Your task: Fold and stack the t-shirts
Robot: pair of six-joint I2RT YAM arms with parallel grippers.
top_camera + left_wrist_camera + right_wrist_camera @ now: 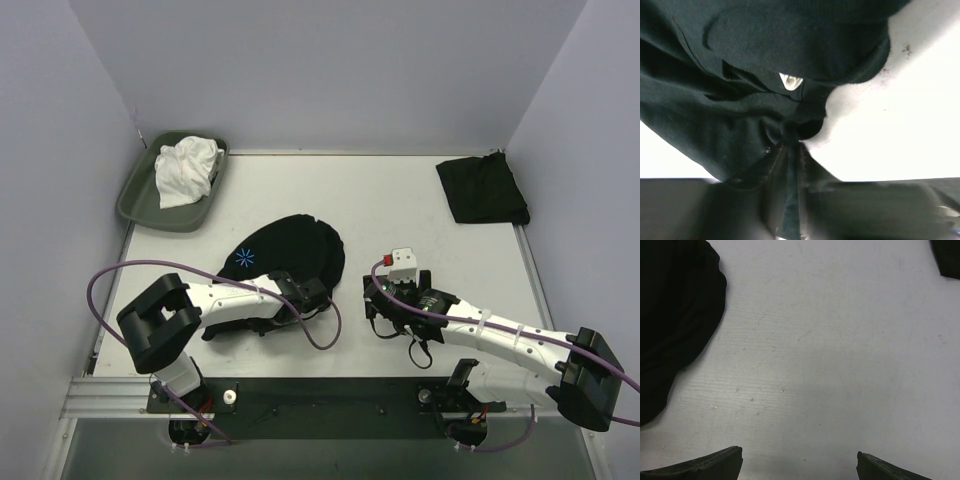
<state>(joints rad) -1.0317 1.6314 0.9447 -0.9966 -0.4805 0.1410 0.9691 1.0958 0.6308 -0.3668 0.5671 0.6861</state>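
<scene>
One black t-shirt [290,250] lies crumpled mid-table, with a small blue mark [245,257] facing up. My left gripper [318,293] sits at its near right edge. In the left wrist view the jaws have closed on a narrow fold of the t-shirt [740,100], and a strip of dark cloth runs between them at the left gripper [790,185]. A second black t-shirt [483,190] lies folded at the back right. My right gripper [388,292] hovers just right of the crumpled shirt. The right gripper [799,460] is open over bare table, with that t-shirt [675,315] to its left.
A grey-green tray [135,190] at the back left holds a bunched white cloth [186,170]. The table's near edge carries a dark rail [330,400] with both arm bases. Walls close in on the left, back and right.
</scene>
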